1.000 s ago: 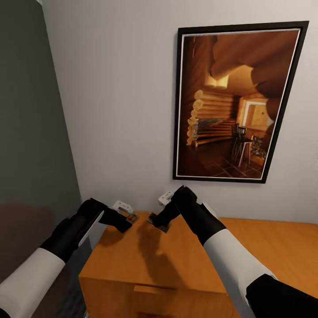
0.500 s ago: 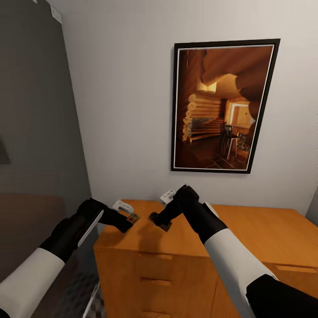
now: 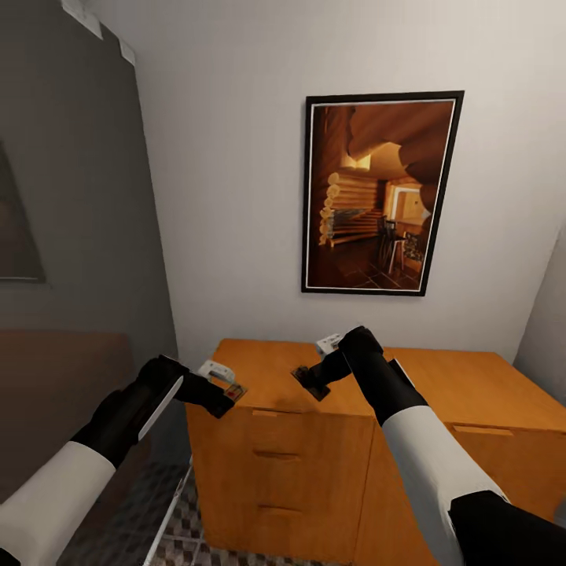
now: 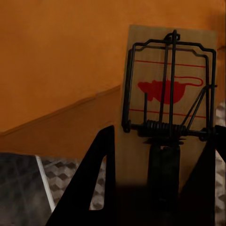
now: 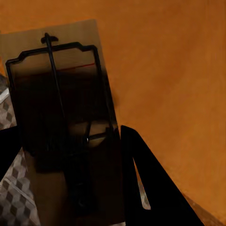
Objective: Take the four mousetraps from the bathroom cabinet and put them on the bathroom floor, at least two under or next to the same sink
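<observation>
My left gripper [image 3: 225, 399] is shut on one mousetrap [image 3: 234, 390], held in the air just off the cabinet's left front corner. The left wrist view shows this mousetrap [image 4: 169, 89] as a pale brown board with black wire and a red mouse mark, clamped between the dark fingers [image 4: 92, 188]. My right gripper [image 3: 317, 385] is shut on a second mousetrap [image 3: 302, 375] above the front edge of the orange-brown cabinet [image 3: 275, 448]. In the right wrist view that mousetrap [image 5: 56, 94] lies in shadow between the fingers [image 5: 146, 188]. The cube-patterned bathroom floor [image 3: 185, 527] shows below.
A framed picture of a log cabin [image 3: 377, 192] hangs on the white wall behind the cabinet. A grey wall [image 3: 71, 236] stands to the left. The cabinet top [image 3: 456, 377] runs on to the right, with closed drawer fronts [image 3: 279, 454] facing me.
The whole view has drawn back from the cabinet, so its drawer fronts and the floor tiles now show. Both grippers still hold their mousetraps; the right one sits slightly further right.
</observation>
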{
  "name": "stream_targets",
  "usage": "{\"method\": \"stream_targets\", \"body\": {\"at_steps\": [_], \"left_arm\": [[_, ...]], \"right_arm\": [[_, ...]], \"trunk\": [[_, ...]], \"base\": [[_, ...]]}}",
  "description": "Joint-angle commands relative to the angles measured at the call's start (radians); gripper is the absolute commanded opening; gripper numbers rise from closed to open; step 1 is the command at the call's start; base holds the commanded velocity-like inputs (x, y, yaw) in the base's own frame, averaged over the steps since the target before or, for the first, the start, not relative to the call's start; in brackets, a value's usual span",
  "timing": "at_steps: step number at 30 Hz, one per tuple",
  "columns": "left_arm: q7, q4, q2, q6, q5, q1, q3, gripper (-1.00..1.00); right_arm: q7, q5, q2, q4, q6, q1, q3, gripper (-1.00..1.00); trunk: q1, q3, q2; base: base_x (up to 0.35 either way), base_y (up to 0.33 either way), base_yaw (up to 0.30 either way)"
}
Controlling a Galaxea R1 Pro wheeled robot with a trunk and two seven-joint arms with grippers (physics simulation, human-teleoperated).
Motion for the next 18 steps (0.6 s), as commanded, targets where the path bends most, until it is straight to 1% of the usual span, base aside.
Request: {"method": "stream_targets", "body": {"at_steps": [1, 4, 6, 8, 11, 12, 13, 15, 16, 18], "left_arm": [[0.006, 0.003, 0.001, 0.004, 0.007, -0.001, -0.002, -1.00], [0.007, 0.007, 0.000, 0.004, 0.005, -0.001, -0.002, -1.00], [0.007, 0.008, -0.001, 0.004, 0.004, -0.001, -0.002, -1.00], [0.008, 0.011, -0.001, 0.004, 0.005, -0.001, -0.002, -1.00], [0.010, 0.045, -0.002, 0.002, 0.006, -0.001, -0.002, -1.00], [0.010, 0.058, -0.003, 0.002, 0.006, -0.001, -0.002, -1.00], [0.010, 0.064, -0.003, 0.002, 0.006, -0.001, -0.002, -1.00], [0.011, 0.069, -0.003, 0.002, 0.006, -0.001, -0.002, -1.00], [0.011, 0.119, -0.004, 0.002, 0.006, -0.001, -0.002, -1.00], [0.012, 0.167, -0.006, 0.000, 0.007, -0.001, -0.002, -1.00]], "right_arm": [[0.004, 0.007, 0.000, -0.001, 0.005, 0.000, -0.001, -1.00], [0.000, 0.007, -0.006, -0.001, 0.005, 0.001, -0.005, -1.00], [-0.008, 0.007, -0.021, 0.000, 0.005, 0.007, -0.006, -1.00], [-0.012, 0.007, -0.028, 0.000, 0.005, 0.013, -0.007, -1.00], [-0.019, 0.006, -0.061, 0.000, 0.005, 0.050, -0.009, -1.00], [-0.020, 0.005, -0.078, 0.000, 0.005, 0.061, -0.015, -1.00], [-0.020, 0.005, -0.089, -0.001, 0.005, 0.067, -0.021, -1.00], [-0.021, 0.005, -0.103, -0.001, 0.005, 0.073, -0.026, -1.00], [-0.020, 0.005, -0.122, -0.001, 0.005, 0.105, -0.032, -1.00], [-0.020, 0.005, -0.124, -0.001, 0.005, 0.127, -0.033, -1.00]], "trunk": [[-0.001, -0.001, -0.001], [-0.001, -0.001, -0.001], [-0.001, -0.001, -0.001], [-0.001, -0.001, -0.001], [-0.001, -0.001, -0.001], [-0.001, -0.001, -0.001], [-0.001, -0.001, -0.001], [-0.001, -0.001, -0.001], [-0.001, -0.001, -0.001], [-0.001, -0.001, -0.001]], "base": [[-0.345, 0.000, 0.000], [-0.345, 0.000, 0.000], [-0.345, 0.000, 0.000], [-0.345, 0.000, 0.000], [-0.345, 0.000, 0.000], [-0.345, 0.000, 0.000], [-0.345, 0.000, 0.000], [-0.345, 0.000, 0.000], [-0.345, 0.000, 0.000], [-0.345, 0.000, 0.000]]}}
